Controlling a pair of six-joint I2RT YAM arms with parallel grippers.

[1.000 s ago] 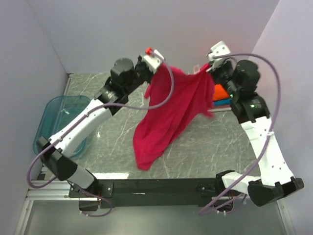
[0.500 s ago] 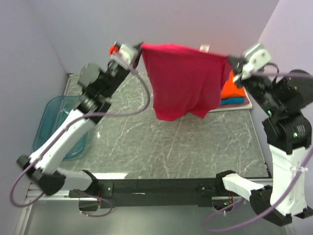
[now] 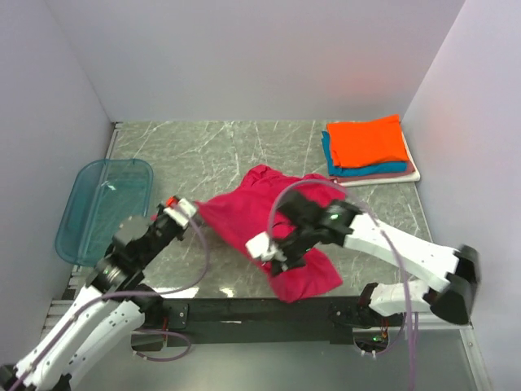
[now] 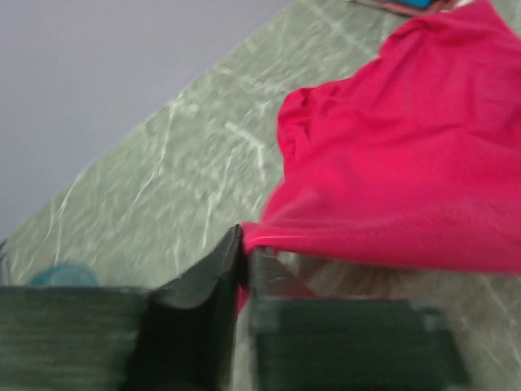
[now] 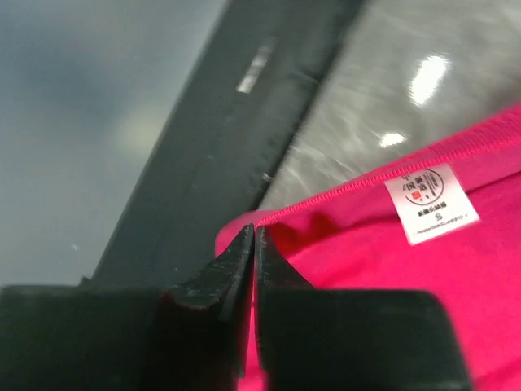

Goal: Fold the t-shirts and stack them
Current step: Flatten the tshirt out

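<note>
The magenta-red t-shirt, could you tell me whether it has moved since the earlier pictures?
Yes. The magenta-red t-shirt came down from beside the folded stack toward the near edge of the table.

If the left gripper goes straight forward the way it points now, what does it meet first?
Most likely the red shirt. The left gripper is shut on its edge, and the bunched cloth lies directly ahead on the table. How low the gripper points is hard to tell, so this is a judgement.
</note>
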